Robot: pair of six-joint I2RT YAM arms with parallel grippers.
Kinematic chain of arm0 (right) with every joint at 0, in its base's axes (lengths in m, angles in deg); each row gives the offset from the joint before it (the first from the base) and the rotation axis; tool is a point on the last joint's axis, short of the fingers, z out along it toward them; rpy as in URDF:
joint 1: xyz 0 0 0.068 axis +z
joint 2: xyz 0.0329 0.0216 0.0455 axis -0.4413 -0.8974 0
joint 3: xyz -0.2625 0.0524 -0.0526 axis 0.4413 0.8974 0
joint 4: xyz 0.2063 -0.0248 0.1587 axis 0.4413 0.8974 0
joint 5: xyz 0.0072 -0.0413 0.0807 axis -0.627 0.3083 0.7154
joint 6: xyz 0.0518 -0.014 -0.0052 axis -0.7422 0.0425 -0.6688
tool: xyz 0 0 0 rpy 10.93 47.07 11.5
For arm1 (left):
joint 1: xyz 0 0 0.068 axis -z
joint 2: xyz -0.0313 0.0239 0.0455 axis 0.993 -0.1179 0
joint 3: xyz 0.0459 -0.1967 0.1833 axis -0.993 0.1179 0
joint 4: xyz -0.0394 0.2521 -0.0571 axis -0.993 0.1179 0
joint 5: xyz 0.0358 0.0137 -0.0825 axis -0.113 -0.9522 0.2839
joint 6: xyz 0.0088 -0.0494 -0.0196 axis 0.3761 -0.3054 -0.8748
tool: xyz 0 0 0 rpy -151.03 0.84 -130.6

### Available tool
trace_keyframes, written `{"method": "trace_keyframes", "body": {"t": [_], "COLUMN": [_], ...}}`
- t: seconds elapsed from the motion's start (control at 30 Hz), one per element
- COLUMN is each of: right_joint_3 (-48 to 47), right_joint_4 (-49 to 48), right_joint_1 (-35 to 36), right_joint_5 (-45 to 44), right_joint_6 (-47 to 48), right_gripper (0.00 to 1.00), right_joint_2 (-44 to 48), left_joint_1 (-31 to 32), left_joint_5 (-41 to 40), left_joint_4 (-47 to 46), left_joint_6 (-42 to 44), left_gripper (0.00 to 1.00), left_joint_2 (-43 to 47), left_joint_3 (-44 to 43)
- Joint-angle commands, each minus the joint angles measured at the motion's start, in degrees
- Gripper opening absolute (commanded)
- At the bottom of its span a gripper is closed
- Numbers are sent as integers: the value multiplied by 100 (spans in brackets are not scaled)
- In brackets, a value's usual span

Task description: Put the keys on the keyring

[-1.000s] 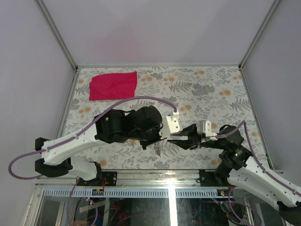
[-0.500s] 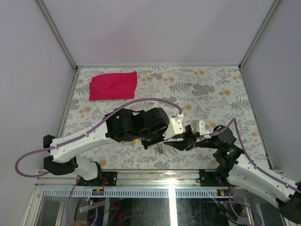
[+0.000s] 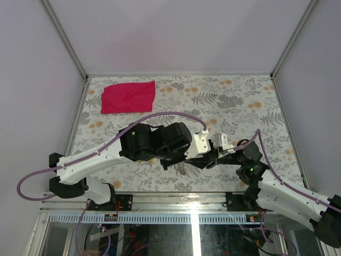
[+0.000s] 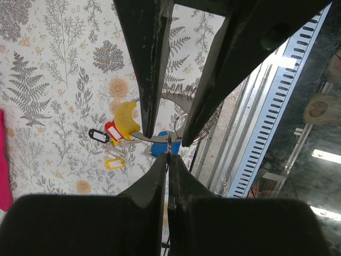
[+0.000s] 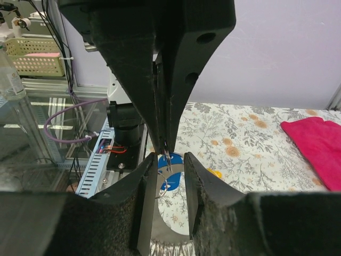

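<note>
The right gripper point(image 5: 169, 158), jaws part-spread w/ nothing seen clamped, is brought closer than a sec ago, astride the left gripper point(image 4: 168, 157), pinched shut on the keyring point(image 4: 168, 143), a blue key point(image 4: 159, 149) just beside, above the table's point(image 4: 53, 80) near edge, so threading is judged imminent.

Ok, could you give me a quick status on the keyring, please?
Left gripper shut on keyring. Right gripper jaws apart around left gripper's tips, grip unclear. Nothing in the way.
</note>
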Motion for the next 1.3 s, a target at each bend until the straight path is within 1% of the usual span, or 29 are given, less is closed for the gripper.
{"method": "trace_keyframes", "body": {"t": [0.0,0.5,1.1,1.27], "right_joint_3": [-49,87,-25,-49], "right_joint_4": [-631,-1012,-1267,-1398], "right_joint_1": [37,26,31,35], "right_joint_5": [113,217,339,355], "right_joint_6": [-88,-271,-419,-484], "right_gripper": [32,29,28,24], "right_joint_2": [-107,-334,-609,-696], "left_joint_1": [52,51,63,71], "left_joint_5": [134,101,124,138], "left_joint_4": [-3,-91,-159,-163], "left_joint_6": [127,133,144,155], "left_gripper": [0,0,0,0], "left_joint_2": [77,197,219,222], "left_joint_3": [-224,-205,-184,-177]}}
